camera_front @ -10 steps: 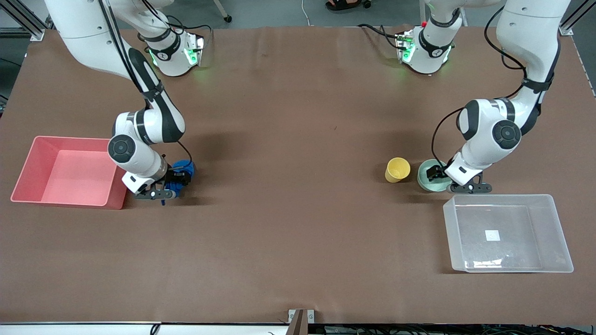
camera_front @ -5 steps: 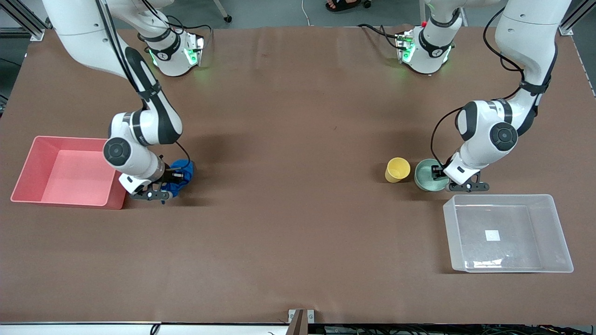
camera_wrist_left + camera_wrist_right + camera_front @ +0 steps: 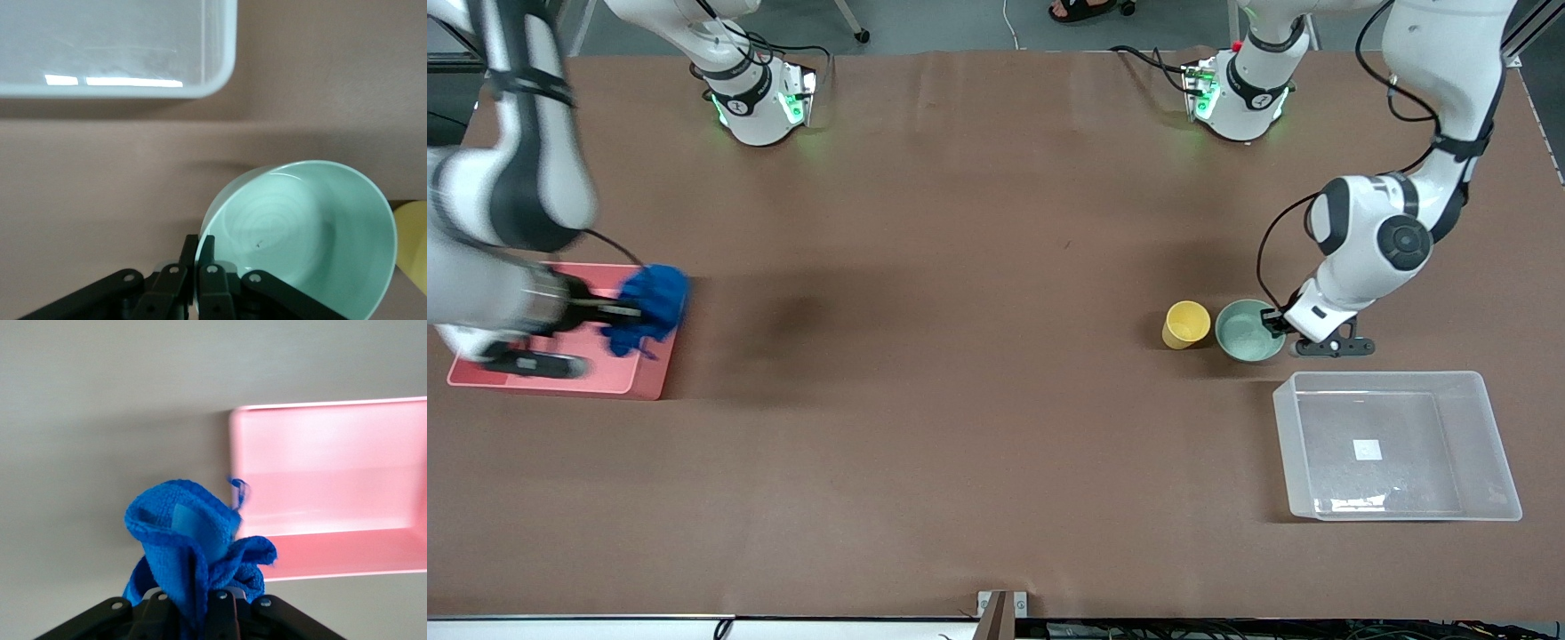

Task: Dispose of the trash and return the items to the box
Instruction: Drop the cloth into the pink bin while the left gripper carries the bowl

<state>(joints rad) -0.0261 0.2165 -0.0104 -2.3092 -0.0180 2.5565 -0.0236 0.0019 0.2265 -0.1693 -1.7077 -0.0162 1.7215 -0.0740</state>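
My right gripper [image 3: 630, 310] is shut on the blue cloth wad [image 3: 649, 306] and holds it in the air over the edge of the pink bin [image 3: 645, 380]. The wad [image 3: 193, 543] is low in the middle of the right wrist view, with the bin [image 3: 320, 520] beyond it to the right. My left gripper [image 3: 1276, 323] is shut on the rim of the mint-green bowl [image 3: 1245, 331], which is beside the yellow cup [image 3: 1185, 324]. In the left wrist view the fingers [image 3: 189, 257] pinch the bowl's [image 3: 300, 233] wall. The clear box [image 3: 1396, 444] stands nearer the front camera than the bowl.
The pink bin stands at the right arm's end of the table. The clear box's corner [image 3: 200, 73] shows in the left wrist view, close to the bowl. The yellow cup's edge [image 3: 413, 233] shows just past the bowl.
My right gripper has lifted the blue wad off the table and carried it over the pink bin. My left gripper has closed on the rim of the bowl.
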